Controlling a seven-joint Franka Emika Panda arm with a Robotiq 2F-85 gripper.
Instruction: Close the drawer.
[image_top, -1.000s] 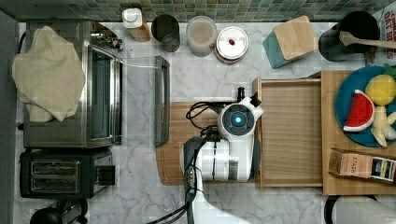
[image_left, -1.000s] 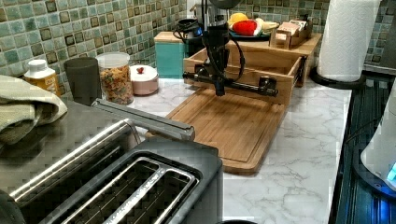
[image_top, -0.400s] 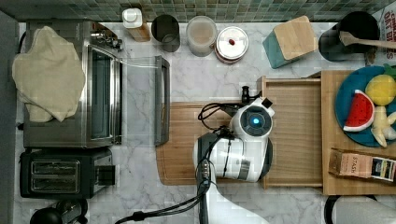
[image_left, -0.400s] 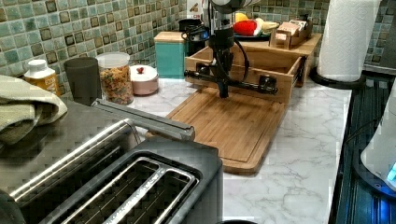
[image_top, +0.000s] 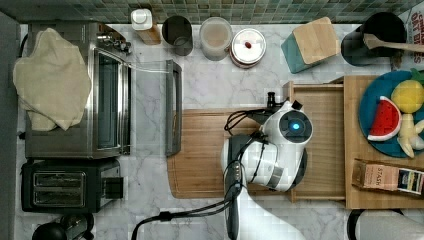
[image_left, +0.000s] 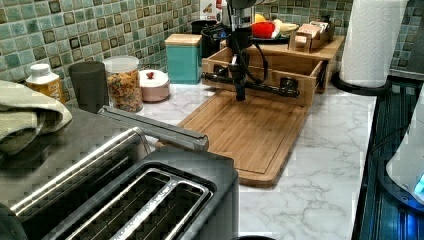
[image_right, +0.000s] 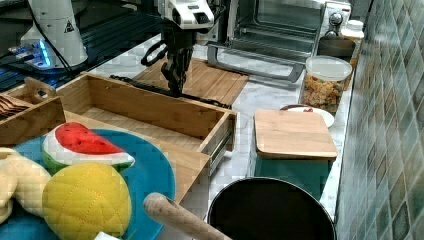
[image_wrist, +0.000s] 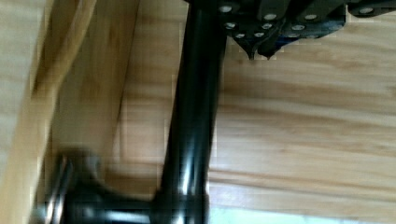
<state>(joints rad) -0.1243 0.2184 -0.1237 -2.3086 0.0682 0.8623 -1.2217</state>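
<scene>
Your gripper (image_left: 240, 95) hangs straight down against the black handle bar (image_left: 260, 87) on the drawer's front, low enough to shove it. In the wrist view the fingertips (image_wrist: 259, 46) look pressed together beside the bar, not around it, though that close view is poor. The drawer (image_top: 320, 140) is pulled out from under the wooden shelf (image_top: 365, 197) holding the blue plate (image_top: 370, 107), its front over the edge of the cutting board (image_top: 210, 150). So you're set to push, not grip. The path inward looks free. The teal block (image_top: 307, 42) stands near the drawer's side. The open toaster oven door (image_top: 172, 107) is well apart.
</scene>
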